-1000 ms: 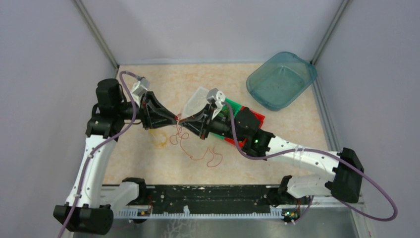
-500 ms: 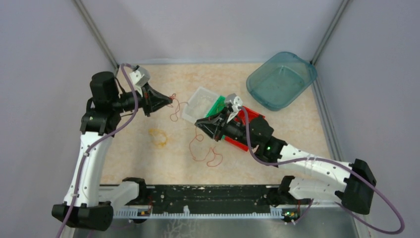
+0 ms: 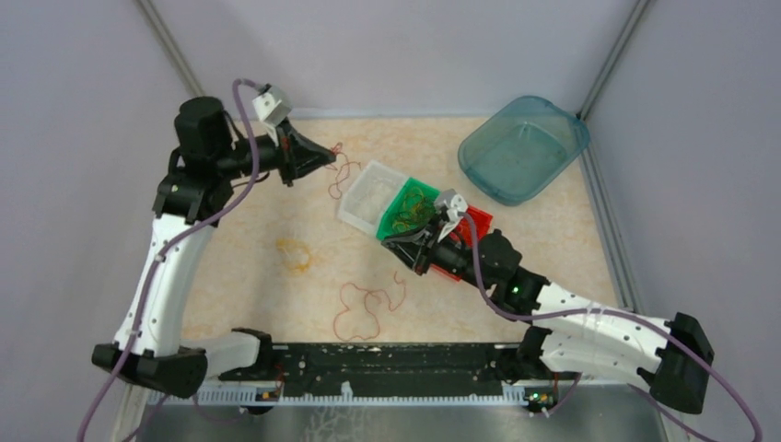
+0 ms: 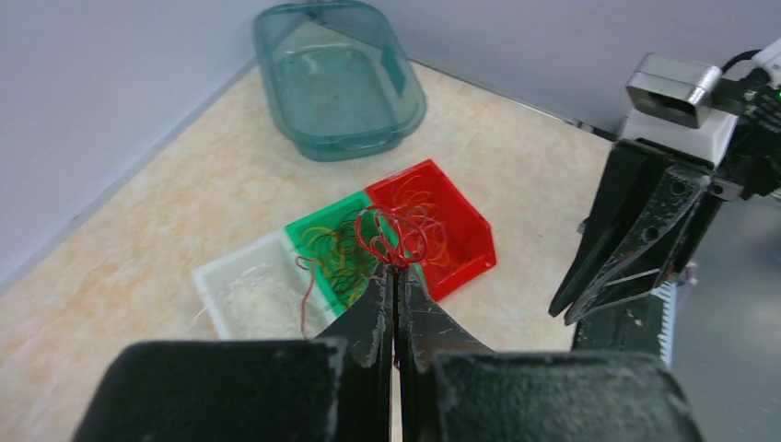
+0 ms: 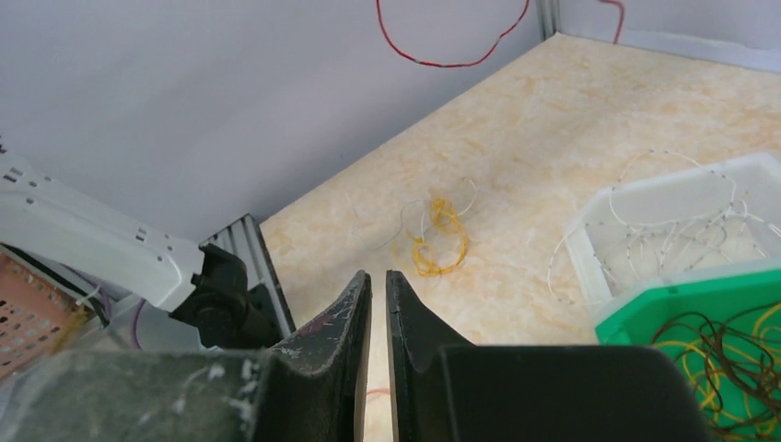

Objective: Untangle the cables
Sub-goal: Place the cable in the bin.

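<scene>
My left gripper [image 3: 332, 158] is raised at the back left and shut on a bunch of red cables [image 3: 343, 177], which dangle from its tips. In the left wrist view the red cables [image 4: 396, 235] curl just above the closed gripper [image 4: 396, 269]. A second tangle of red cables [image 3: 367, 308] lies loose on the table near the front. A small yellow-orange tangle [image 3: 295, 254] lies to the left of it. My right gripper [image 3: 391, 244] hovers beside the bins, open a narrow slit with nothing between its fingers [image 5: 378, 274]; beyond it lie the yellow cables [image 5: 440, 238].
Three joined bins sit mid-table: white [image 3: 361, 210], green [image 3: 394, 195] with dark and yellow loops inside, and red [image 3: 477, 219] partly under the right arm. A teal tub [image 3: 523, 147] stands at the back right. Grey walls close in on both sides.
The two grippers, tip to tip a second ago, have parted. The left one shut and rose straight back with red cables. The right one opened slightly and drew back; a red tangle dropped onto the table.
</scene>
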### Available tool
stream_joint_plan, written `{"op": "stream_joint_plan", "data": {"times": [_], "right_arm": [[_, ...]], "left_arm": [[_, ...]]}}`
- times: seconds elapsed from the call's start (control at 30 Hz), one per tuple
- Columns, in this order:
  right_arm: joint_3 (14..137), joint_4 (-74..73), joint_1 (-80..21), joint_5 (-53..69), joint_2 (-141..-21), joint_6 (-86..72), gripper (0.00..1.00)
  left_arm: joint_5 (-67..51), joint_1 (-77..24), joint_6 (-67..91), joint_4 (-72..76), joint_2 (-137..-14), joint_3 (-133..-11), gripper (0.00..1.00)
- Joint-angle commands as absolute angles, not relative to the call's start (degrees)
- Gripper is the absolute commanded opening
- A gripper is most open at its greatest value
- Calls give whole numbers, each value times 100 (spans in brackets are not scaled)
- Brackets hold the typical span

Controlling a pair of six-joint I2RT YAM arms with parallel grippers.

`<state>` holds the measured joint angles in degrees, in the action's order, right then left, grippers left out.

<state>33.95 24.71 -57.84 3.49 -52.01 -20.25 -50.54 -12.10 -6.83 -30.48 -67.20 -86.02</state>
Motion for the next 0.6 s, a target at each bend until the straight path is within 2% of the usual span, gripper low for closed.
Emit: {"op": "stream_joint_plan", "data": {"times": [0.0,0.2,0.33,0.57], "right_arm": [[3192,2506,-5748,23,-4609,-2138,10],[3004,2263,-5748,-388,-3741,-2136,4],[3043,1745,-5748,-1097,-2986,-2080,11],[3212,1317,-5748,-1775,-1855,-1684,19]], "left_arm": [[-4940,-2161,-391,-3058,-7394,-9007,0],[-5201,-3165,-393,-3076,-8812,-9839,0],[-5507,-3596,-182,-2967,-9868,-10591,0],[-5886,-3938,218,-2307,-10722,-10442,0]]}}
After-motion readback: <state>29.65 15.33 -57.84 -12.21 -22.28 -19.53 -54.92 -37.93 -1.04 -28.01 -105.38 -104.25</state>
